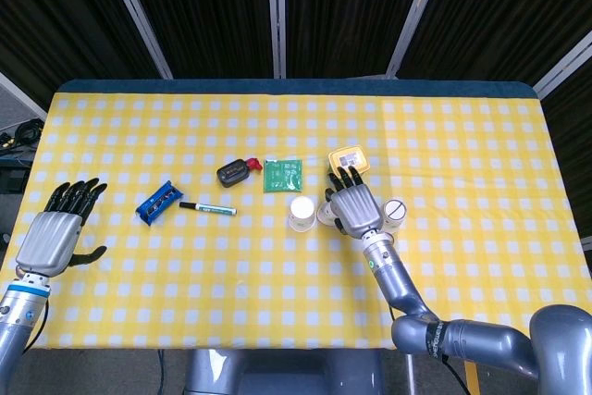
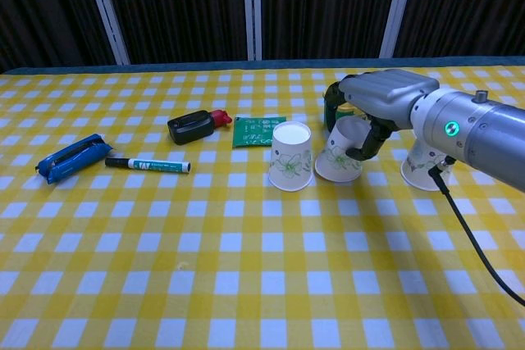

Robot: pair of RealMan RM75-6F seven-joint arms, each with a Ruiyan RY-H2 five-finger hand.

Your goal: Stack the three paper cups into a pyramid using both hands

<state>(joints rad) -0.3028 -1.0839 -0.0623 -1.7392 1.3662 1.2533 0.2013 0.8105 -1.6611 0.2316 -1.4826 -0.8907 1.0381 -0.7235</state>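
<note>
Count on the tabletop (image 2: 246,301): three paper cups, all upside down: one freestanding cup (image 2: 290,156) near the middle, one tilted cup (image 2: 338,156) gripped by the right robot hand (image 2: 373,104), one cup (image 2: 420,171) toward the right edge, partly hidden behind that arm. One each of: blue case (image 2: 72,157), green-banded marker (image 2: 148,165), black device with red end (image 2: 195,125), green packet, yellow-lidded box (image 1: 349,160). Robot hands: two; left robot hand (image 1: 54,233) at the left edge.
</note>
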